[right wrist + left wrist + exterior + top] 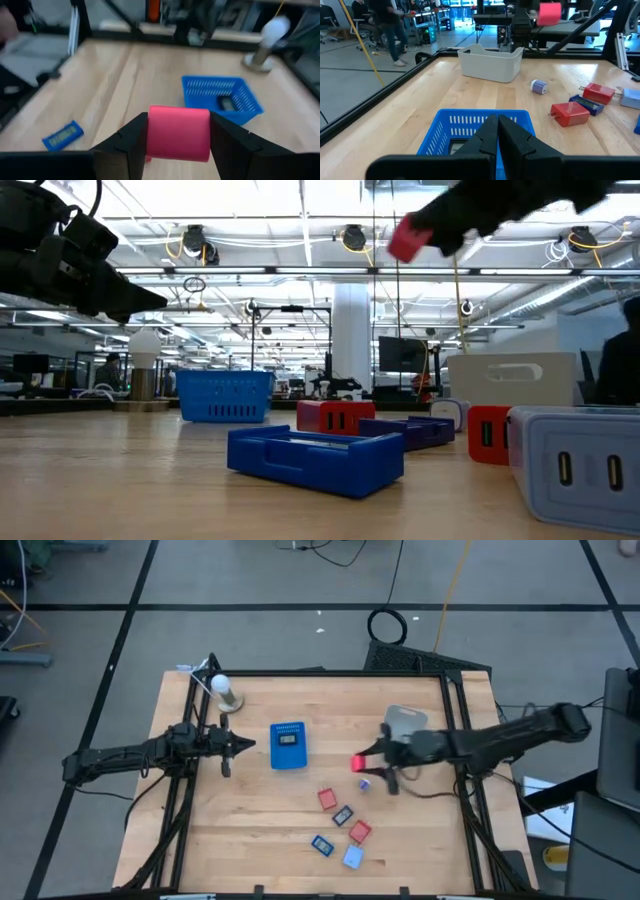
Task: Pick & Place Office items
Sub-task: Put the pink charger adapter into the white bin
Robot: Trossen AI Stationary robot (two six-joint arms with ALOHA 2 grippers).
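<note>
Two dark arms reached over the wooden worktop [250, 840]. Right pincer [362, 762] hung above the worktop, between the blue tray [289, 745] and the grey bin [403, 722], and clamped a pink block [178, 133] between its two fingers. That block was a plain, smooth, rounded rectangle of even pink, with no visible prongs or ports; in the low view it showed high above the surface, clear of everything below. Left pincer [247, 745] waited over the left part of the worktop, just beside the tray, its fingers [490, 135] pressed together on nothing.

Six more office items lay on the worktop, in front of the tray and well apart from it. A small purple piece [365, 783], round-ended with a pale face, lay just beneath the right pincer. A red block [327, 799] and a second red block [360, 832] were boxy, the nearer one in the left wrist view showing metal prongs at one end. A dark blue piece [343, 815] lay between the two red blocks. A blue piece [322, 844], flat and oblong with a paler top, lay beside a light blue block [352, 857], which in the low view carried two slot-shaped ports on one face. Inside the tray lay a dark rectangular item [227, 103], too indistinct to identify.
</note>
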